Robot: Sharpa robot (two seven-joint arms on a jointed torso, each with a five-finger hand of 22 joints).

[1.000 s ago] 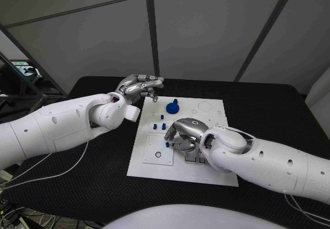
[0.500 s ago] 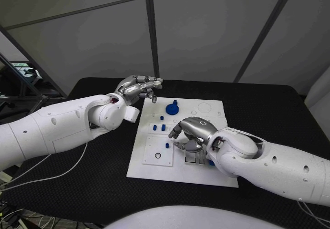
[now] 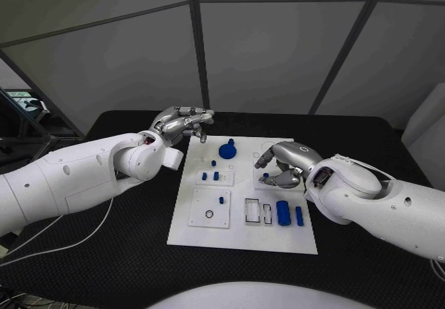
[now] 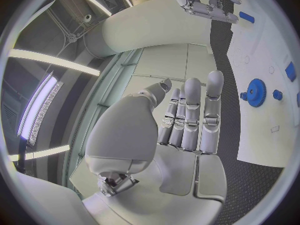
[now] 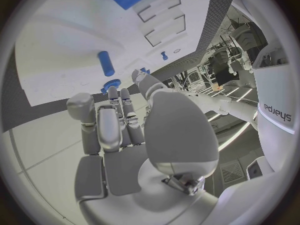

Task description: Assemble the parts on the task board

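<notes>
from the head view, the white task board (image 3: 243,241) lies in the middle of the black table (image 3: 371,138). the left hand (image 3: 182,121) hangs over the table just off the board's far left corner, fingers curled loosely in with nothing in them. the right hand (image 3: 281,165) sits over the board's middle right, fingers bent down toward the plate; i cannot tell from here whether it pinches anything. a blue gear (image 3: 227,150) stands near the board's far edge, between the two hands. small blue pegs (image 3: 210,175) stand to the left of the right hand, and two blue bars (image 3: 290,214) lie side by side nearer the robot, beside empty rectangular slots (image 3: 251,210).

in the left wrist view, the left hand (image 4: 187,117) has its fingers straight and close together, holding nothing. the gear (image 4: 255,92) stands on the board (image 4: 259,130) beyond the fingertips, well apart from them.

in the right wrist view, the right hand (image 5: 119,125) shows its fingers curled in side by side, with no part visibly between them. a blue cylinder (image 5: 105,63) lies on the board (image 5: 62,40) just past the fingertips.
</notes>
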